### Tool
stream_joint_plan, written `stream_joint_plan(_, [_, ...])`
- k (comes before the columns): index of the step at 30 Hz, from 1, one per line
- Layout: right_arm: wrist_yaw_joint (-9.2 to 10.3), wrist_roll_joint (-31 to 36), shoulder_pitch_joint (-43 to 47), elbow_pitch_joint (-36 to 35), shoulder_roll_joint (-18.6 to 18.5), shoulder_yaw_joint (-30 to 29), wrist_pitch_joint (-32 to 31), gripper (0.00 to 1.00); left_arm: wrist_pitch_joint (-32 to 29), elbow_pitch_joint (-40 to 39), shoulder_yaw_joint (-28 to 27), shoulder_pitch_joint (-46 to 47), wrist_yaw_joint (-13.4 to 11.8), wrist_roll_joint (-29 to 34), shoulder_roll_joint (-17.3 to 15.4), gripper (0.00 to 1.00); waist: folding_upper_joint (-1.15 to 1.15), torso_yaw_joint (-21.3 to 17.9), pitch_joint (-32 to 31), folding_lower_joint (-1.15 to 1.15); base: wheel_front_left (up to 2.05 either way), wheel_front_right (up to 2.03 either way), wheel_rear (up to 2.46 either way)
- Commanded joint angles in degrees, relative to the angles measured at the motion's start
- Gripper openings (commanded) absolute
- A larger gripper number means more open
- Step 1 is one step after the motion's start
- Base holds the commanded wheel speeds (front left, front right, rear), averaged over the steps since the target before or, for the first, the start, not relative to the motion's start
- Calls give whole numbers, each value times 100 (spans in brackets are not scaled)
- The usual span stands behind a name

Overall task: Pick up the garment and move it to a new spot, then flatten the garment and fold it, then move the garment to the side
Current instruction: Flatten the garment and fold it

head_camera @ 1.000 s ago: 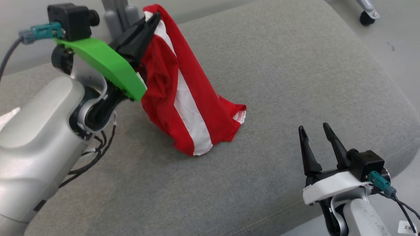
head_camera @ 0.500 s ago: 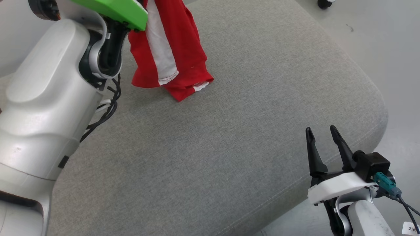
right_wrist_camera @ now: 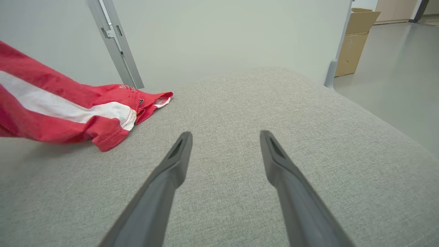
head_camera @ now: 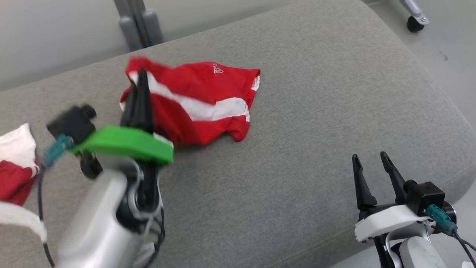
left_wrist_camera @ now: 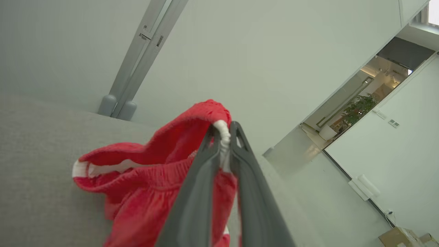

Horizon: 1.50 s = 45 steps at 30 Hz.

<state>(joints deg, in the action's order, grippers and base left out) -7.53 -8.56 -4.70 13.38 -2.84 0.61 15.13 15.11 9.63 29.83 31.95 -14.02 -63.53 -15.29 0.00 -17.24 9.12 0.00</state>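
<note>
Garment [head_camera: 200, 93], red with a white stripe, lies crumpled on the grey cushion [head_camera: 297, 156], toward the far left, with one end lifted off the fabric. Left gripper [head_camera: 140, 80] is pinched almost shut on that raised end; the left wrist view shows a white-edged fold of cloth squeezed between the fingertips. Left arm is blurred in the head view, so probably mid-move. Right gripper [head_camera: 370, 158] is spread wide with nothing in it, hovering low over the near right of the cushion, well apart from the garment. Progress, by my reading: the pickup is made and the carry to a new spot is in hand or close to ending, since most of the cloth already rests on the cushion. Not yet done: release, flattening (the cloth is bunched and doubled over), folding, and the shift to the side, so most of the job remains. Writing: a small white logo [head_camera: 217, 68] sits near the garment's far edge, too small to read. A second red-and-white cloth [head_camera: 15, 163] at the left edge shows no marking. Cardboard box [right_wrist_camera: 356, 37] on the floor beyond bears no legible print.
</note>
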Motion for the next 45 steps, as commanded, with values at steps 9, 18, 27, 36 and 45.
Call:
stream_joint_plan(9, [8, 309, 249, 16, -12, -129, 2, 100, 4, -85, 456, -2803, 1169, -80, -79, 0, 0, 956, -394, 0, 0, 0, 0])
stream_joint_plan(18, [8, 418, 466, 85, -53, -42, 2, 100, -19, 1112, 244, -3404, 1843, -226, 128, 0, 0, 1324, -717, 0, 0, 0, 0])
stream_joint_plan(27, [8, 409, 572, 106, -68, -13, 2, 100, -40, 1733, 404, -3169, 2102, 64, -159, 100, 0, 1278, -821, 0, 0, 0, 0])
stream_joint_plan(36, [8, 389, 612, 43, -45, -37, 3, 100, -139, 1550, 216, -3498, 1200, 407, -719, 100, 0, 979, -851, 0, 0, 0, 0])
stream_joint_plan(45, [8, 385, 444, 3, -44, 53, 2, 100, -224, -128, 432, -2901, 512, 1206, -878, 100, 0, 677, -624, 0, 0, 0, 0])
